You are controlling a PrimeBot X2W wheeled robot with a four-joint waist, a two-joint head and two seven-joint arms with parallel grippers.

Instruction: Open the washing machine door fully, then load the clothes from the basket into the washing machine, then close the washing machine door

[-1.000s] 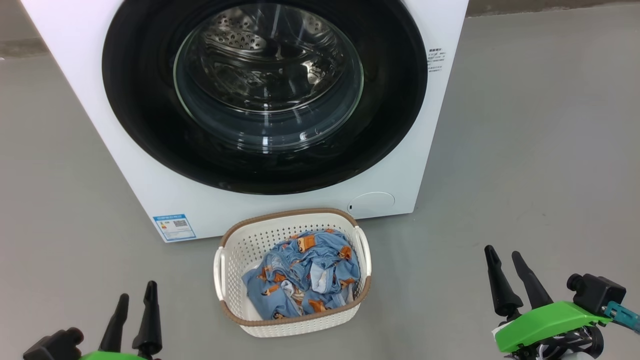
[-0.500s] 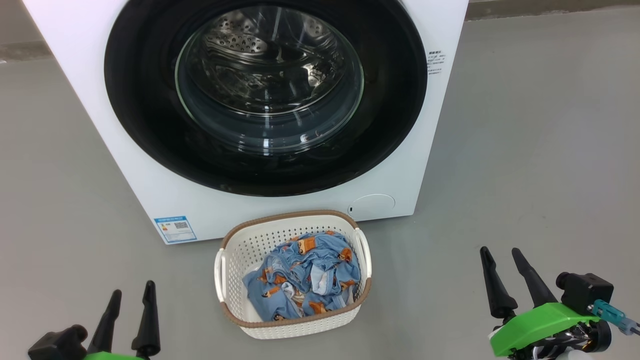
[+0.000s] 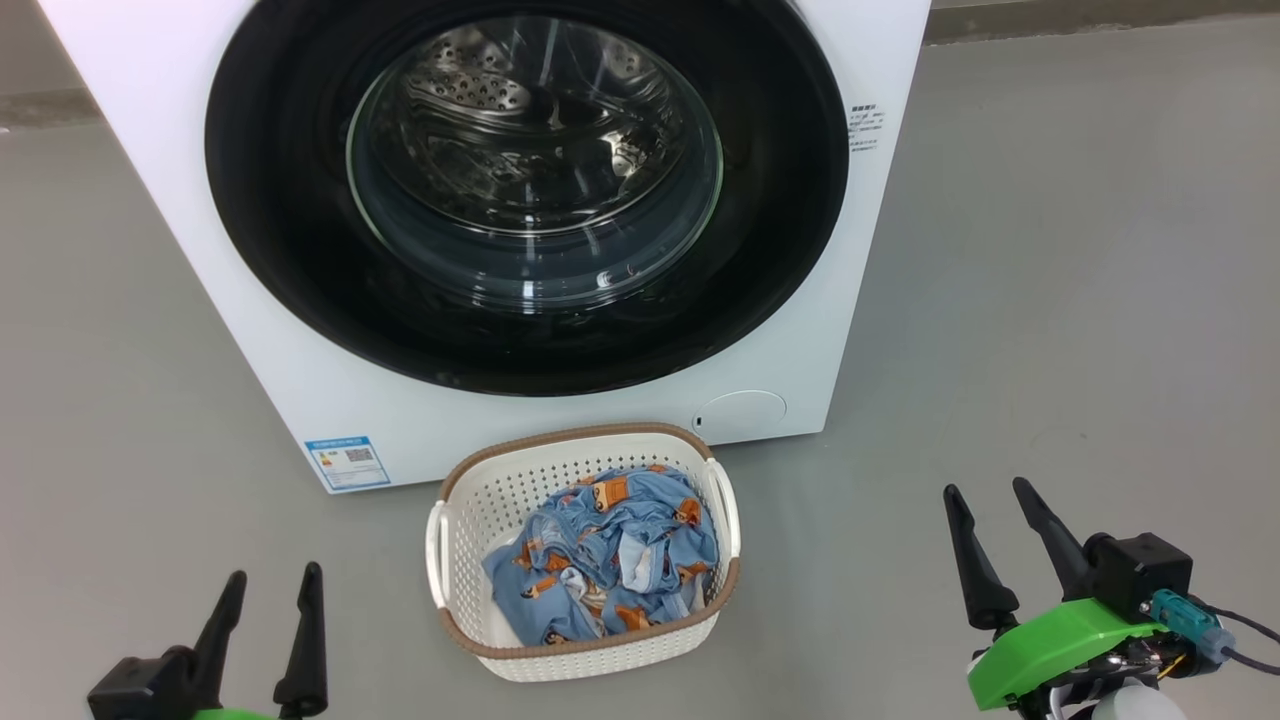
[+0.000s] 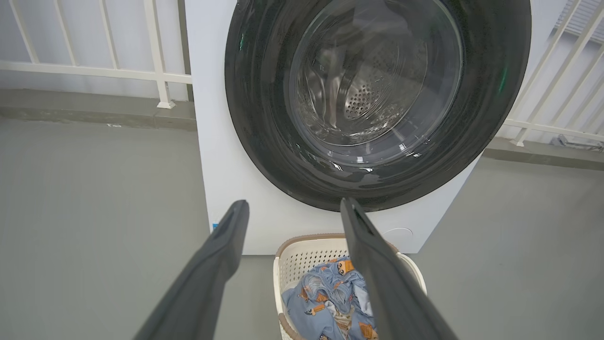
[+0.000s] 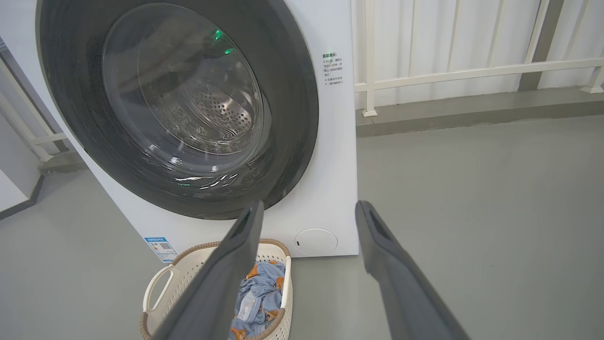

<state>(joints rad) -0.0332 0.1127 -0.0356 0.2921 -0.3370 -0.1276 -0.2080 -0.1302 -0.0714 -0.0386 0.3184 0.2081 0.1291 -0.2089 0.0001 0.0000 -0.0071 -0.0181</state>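
Blue clothes (image 3: 610, 560) in the basket (image 3: 590, 662), midway between both empty, wide-open jaws, well apart from each.

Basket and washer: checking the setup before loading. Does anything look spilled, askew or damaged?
Nothing stands out. The basket stands upright on the floor before the washing machine, the clothes bunched inside it, none over the rim. The washing machine door sits shut, its glass unbroken.
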